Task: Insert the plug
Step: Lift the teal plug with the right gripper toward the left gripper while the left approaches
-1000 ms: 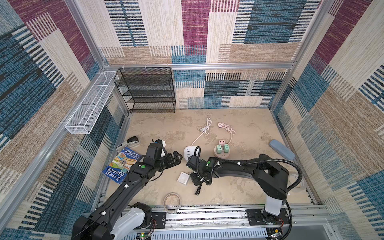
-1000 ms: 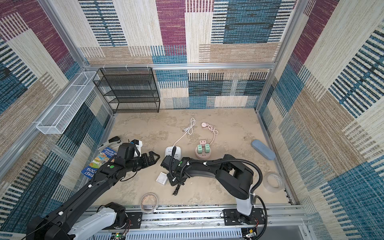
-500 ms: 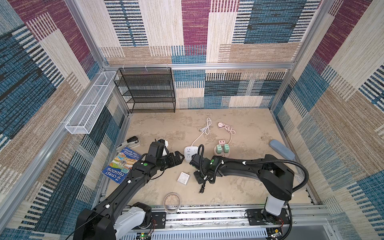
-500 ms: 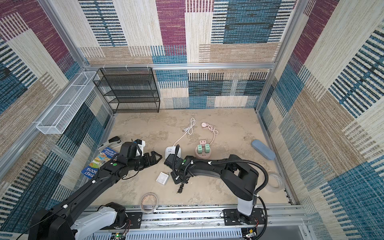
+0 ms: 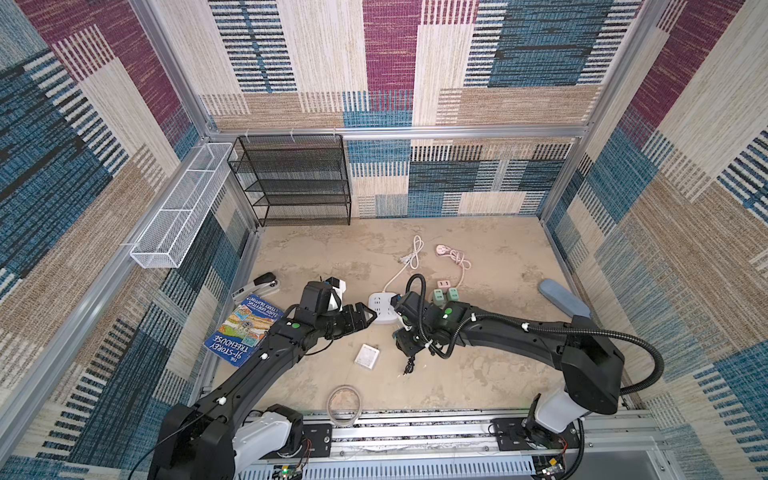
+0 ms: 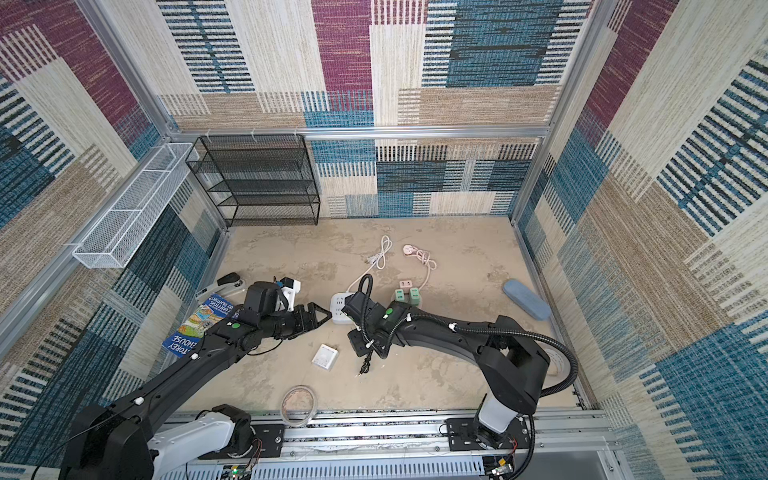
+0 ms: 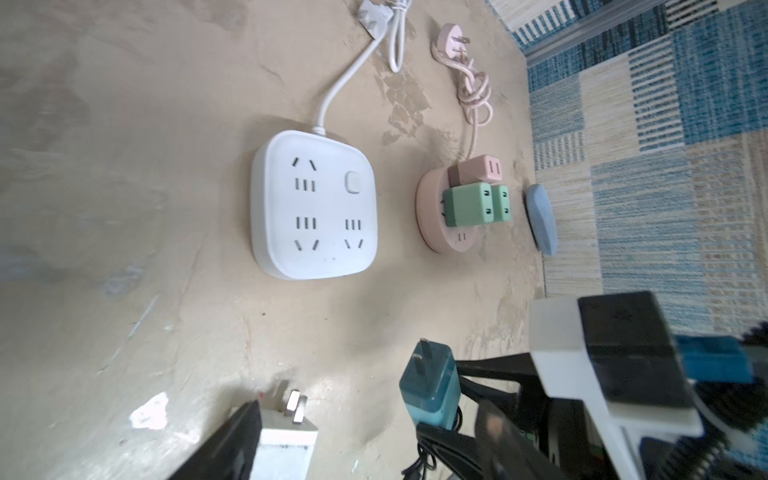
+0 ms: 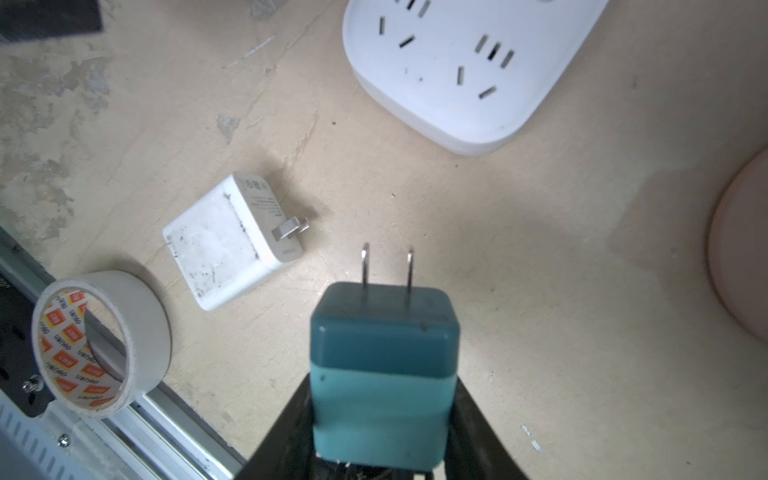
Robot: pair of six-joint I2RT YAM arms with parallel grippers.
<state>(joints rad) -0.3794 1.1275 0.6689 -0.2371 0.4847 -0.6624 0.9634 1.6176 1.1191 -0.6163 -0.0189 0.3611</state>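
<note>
My right gripper [image 8: 382, 419] is shut on the teal two-prong plug [image 8: 384, 345], prongs pointing toward the white power strip [image 8: 469, 62] a short way ahead. In both top views the right gripper [image 5: 409, 343] [image 6: 361, 345] hovers just in front of the power strip [image 5: 384, 307] [image 6: 340, 309], with a black cable [image 5: 409, 365] dangling below it. My left gripper [image 5: 365, 318] [image 6: 322, 313] stands open at the strip's left edge, holding nothing. The left wrist view shows the power strip [image 7: 316, 203] with all its sockets free and the plug [image 7: 430, 382] held off the floor.
A white charger [image 5: 367, 356] [image 8: 232, 241] lies on the floor between the arms. A tape roll [image 5: 344, 405] sits by the front rail. A pink round socket [image 7: 432, 232] with green and pink adapters is right of the strip. Book [image 5: 245, 328], stapler [image 5: 257, 284], blue case [image 5: 563, 303], black rack [image 5: 295, 180].
My left gripper has reached right to the power strip's edge and its jaws have narrowed a little. The right gripper with the plug has shifted slightly right.
</note>
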